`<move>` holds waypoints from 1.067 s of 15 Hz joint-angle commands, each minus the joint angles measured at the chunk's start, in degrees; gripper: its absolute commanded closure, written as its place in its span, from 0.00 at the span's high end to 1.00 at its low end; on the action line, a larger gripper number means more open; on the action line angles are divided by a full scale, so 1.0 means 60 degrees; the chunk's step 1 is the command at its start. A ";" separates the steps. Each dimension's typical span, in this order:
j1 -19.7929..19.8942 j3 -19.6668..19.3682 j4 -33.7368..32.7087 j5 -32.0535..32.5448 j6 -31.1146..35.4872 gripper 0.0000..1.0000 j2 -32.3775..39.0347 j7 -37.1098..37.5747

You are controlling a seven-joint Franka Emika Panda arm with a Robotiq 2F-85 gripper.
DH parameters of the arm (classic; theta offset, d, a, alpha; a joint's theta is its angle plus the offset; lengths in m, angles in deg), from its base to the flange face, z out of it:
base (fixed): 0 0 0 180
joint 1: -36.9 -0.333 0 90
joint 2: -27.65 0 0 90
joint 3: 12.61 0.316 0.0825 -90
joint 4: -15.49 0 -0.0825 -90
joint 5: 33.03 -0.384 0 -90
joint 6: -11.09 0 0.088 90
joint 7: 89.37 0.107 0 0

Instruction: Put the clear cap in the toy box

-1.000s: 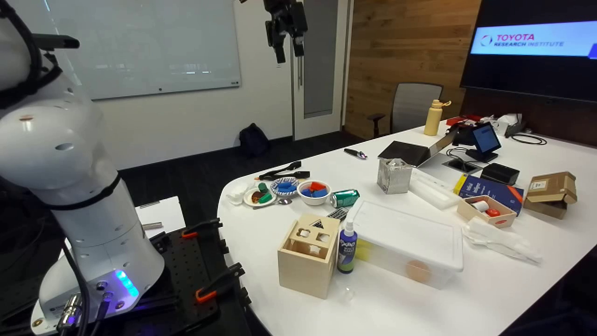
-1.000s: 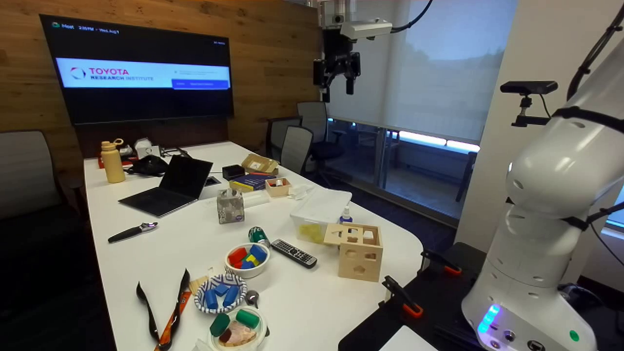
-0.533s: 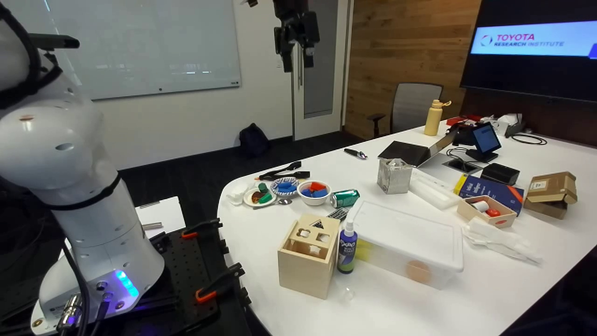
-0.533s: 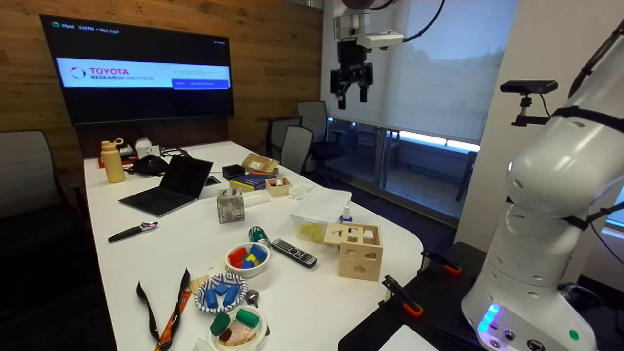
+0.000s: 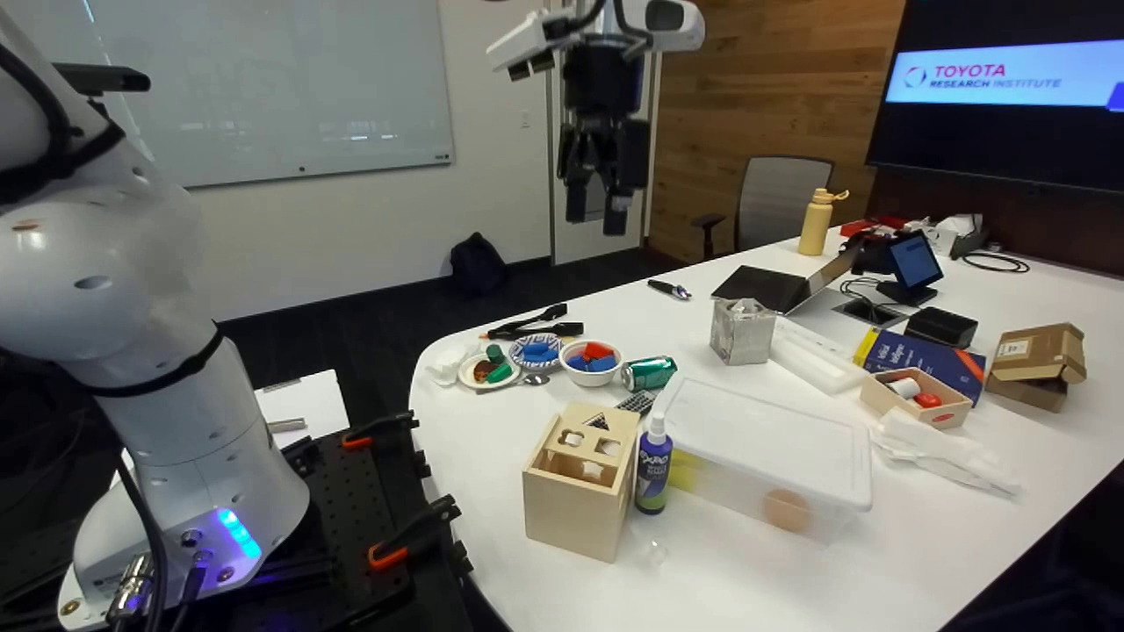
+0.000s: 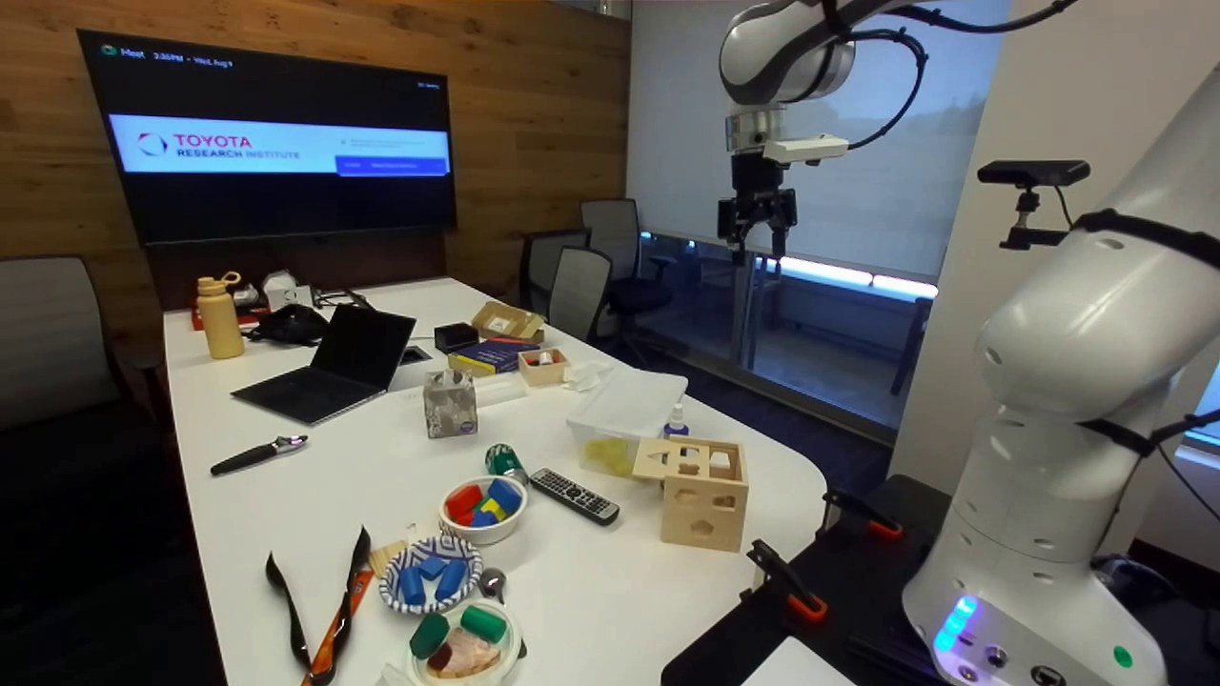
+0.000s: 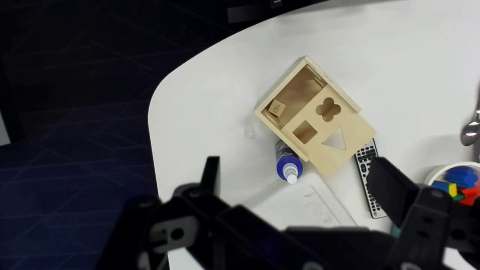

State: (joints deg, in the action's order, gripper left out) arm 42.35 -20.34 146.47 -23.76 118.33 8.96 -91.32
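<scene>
Hanging above counter (image 5: 746, 579), end effector (image 6: 758, 250) stood jaws apart; clear cap (image 7: 249, 130) lay lower, off jaw centre toward wrist view's upper left, just beside toy box (image 5: 571, 518).

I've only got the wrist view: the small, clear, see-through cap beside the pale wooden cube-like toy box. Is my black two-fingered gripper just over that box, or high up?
Observer: High up. In both exterior views the gripper hangs in the air, well higher than the top of the toy box.
Operator: What's the flat whitish panel low in my view?
Observer: The lid of a large clear box-shaped plastic container whose side walls show in both exterior views.
Operator: Anything in it?
Observer: Yes, something yellow shows through a wall.
</scene>
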 commanded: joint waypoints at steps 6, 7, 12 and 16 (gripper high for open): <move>0.0562 -0.0192 0.1495 0.0362 0.2745 1.00 0.1298 0.0027; 0.0604 -0.0218 0.1535 0.0366 0.2872 1.00 0.1554 0.0025; 0.0580 -0.0194 0.1470 0.0365 0.2873 1.00 0.1508 0.0024; 0.0624 -0.0064 0.1006 0.0756 0.3259 1.00 0.2719 0.0933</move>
State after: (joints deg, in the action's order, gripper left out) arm 45.59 -21.34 155.21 -21.31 136.18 19.28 -89.62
